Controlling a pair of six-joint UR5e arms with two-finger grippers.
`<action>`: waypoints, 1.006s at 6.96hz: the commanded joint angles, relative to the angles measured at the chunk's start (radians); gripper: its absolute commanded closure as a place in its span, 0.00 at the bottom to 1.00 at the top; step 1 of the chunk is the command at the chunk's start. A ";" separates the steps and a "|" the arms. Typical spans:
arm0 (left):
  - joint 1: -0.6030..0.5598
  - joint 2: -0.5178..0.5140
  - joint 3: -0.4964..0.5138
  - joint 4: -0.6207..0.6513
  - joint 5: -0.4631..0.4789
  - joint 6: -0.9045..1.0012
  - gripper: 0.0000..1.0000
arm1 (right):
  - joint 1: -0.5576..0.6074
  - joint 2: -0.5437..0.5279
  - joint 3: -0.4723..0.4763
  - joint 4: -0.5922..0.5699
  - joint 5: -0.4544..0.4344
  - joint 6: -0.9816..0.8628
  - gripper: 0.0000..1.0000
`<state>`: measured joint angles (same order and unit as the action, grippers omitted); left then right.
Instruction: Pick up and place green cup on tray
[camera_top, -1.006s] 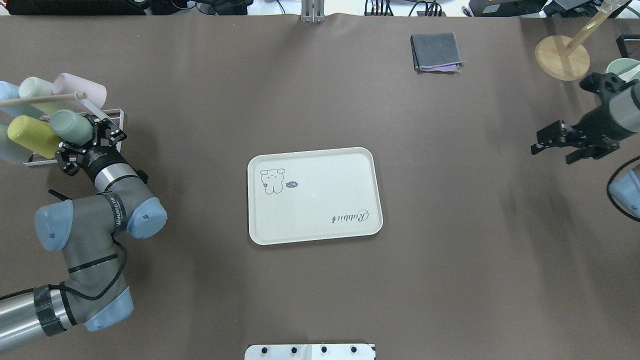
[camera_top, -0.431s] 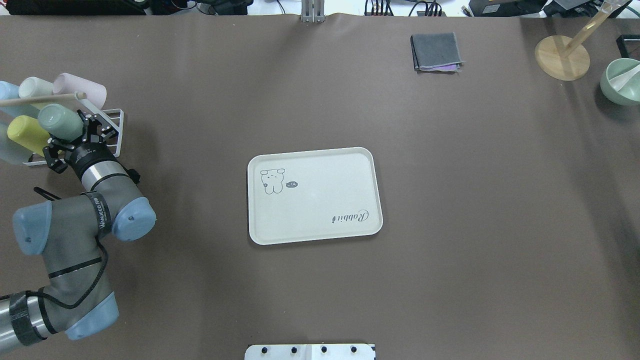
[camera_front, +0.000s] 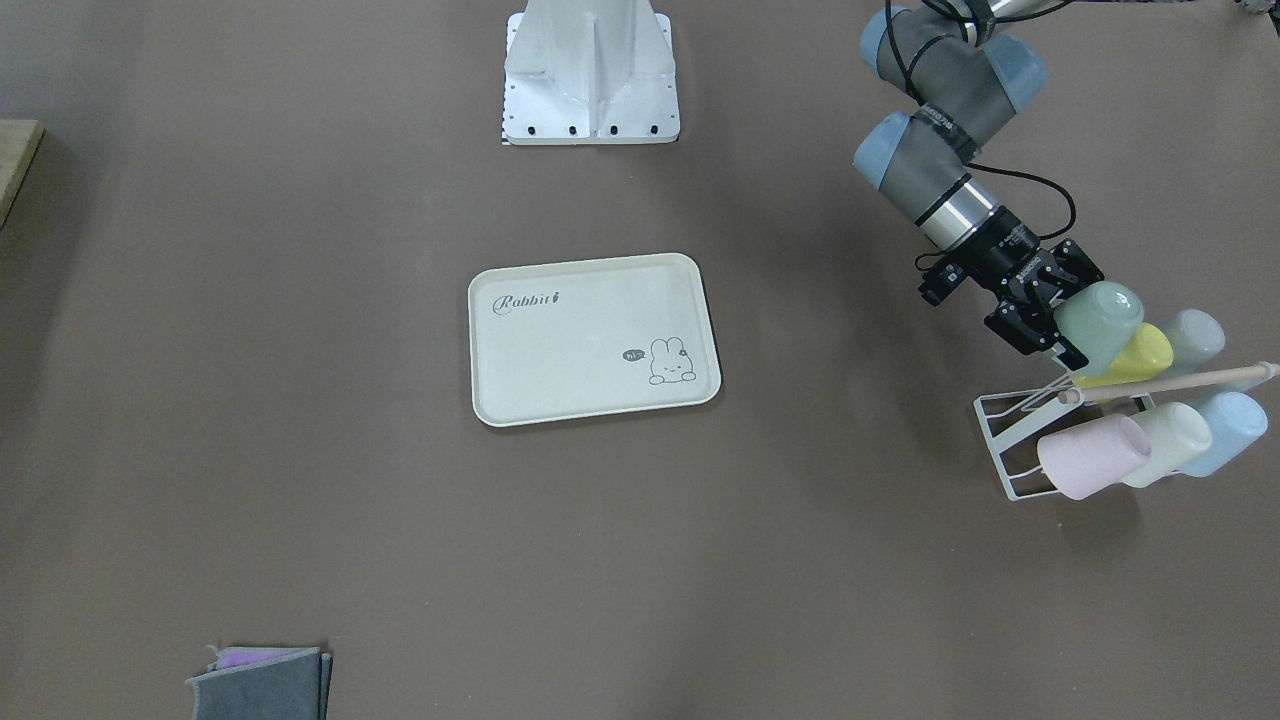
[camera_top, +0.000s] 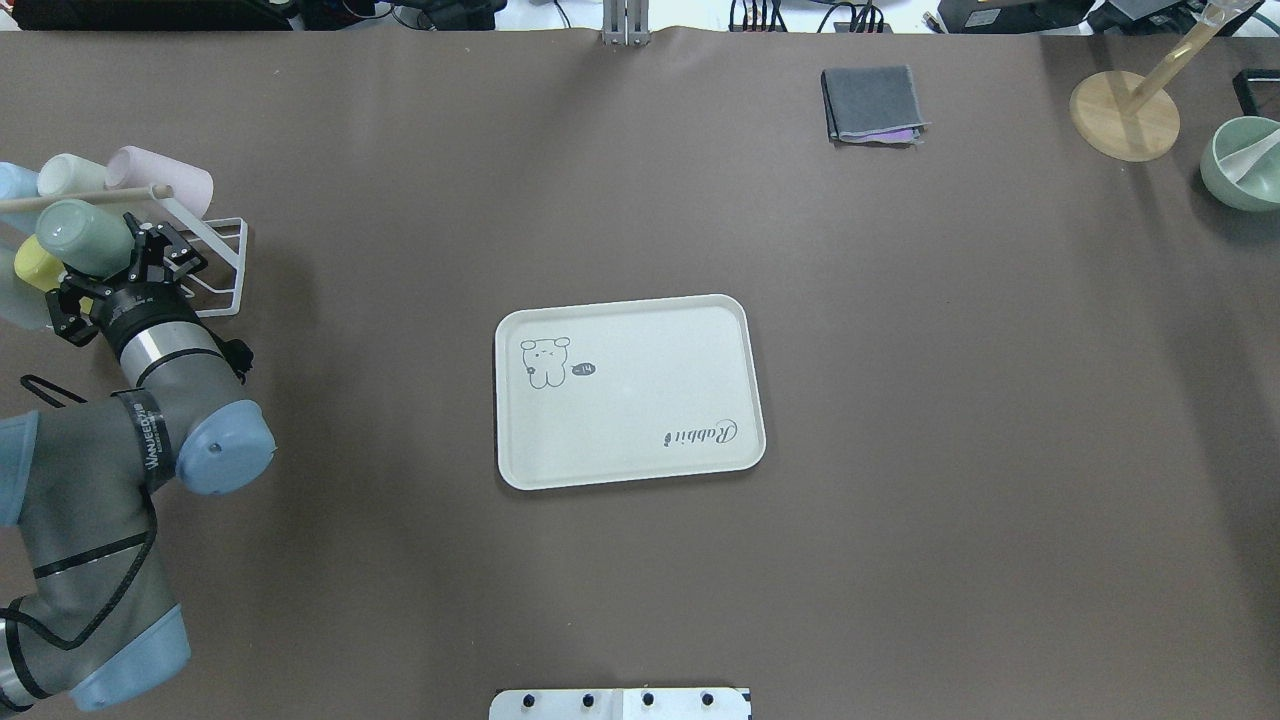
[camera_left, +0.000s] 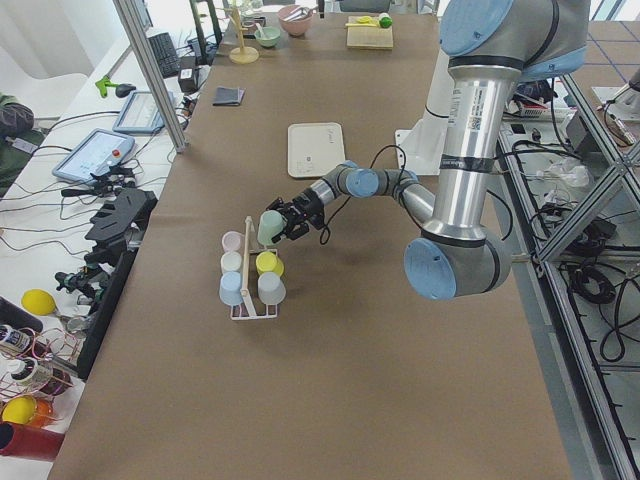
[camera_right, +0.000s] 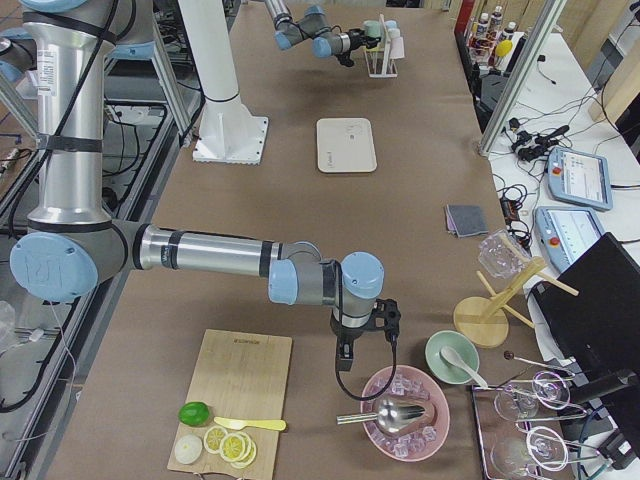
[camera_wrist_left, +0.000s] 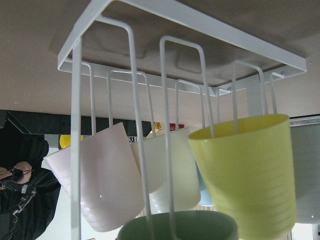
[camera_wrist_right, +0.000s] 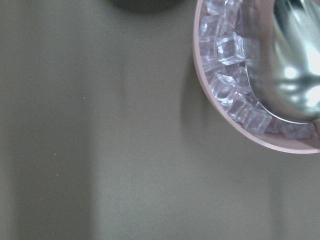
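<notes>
Got my left pincer clenched on the green cup and just slid it further up over the rack, so I reckon carrying to the tray is next; right pincer, can't tell.

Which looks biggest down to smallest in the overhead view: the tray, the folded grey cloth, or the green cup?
1. tray, clearly largest.
2. grey cloth and green cup: about alike. The cup is held above the table, nearer the camera, so I leave these two unranked.
</notes>
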<state>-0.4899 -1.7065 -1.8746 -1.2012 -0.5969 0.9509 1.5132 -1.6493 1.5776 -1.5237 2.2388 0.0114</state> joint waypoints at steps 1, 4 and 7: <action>-0.004 0.008 -0.082 0.002 0.008 0.020 0.48 | 0.008 -0.001 0.002 -0.004 -0.010 0.002 0.00; -0.004 -0.081 -0.129 -0.004 0.006 0.019 0.48 | 0.008 0.008 -0.007 -0.003 -0.018 0.005 0.00; -0.004 -0.195 -0.205 -0.064 -0.007 0.012 0.49 | 0.009 0.013 0.002 -0.003 -0.016 0.005 0.00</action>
<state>-0.4944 -1.8673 -2.0511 -1.2263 -0.5994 0.9624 1.5216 -1.6379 1.5729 -1.5263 2.2222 0.0169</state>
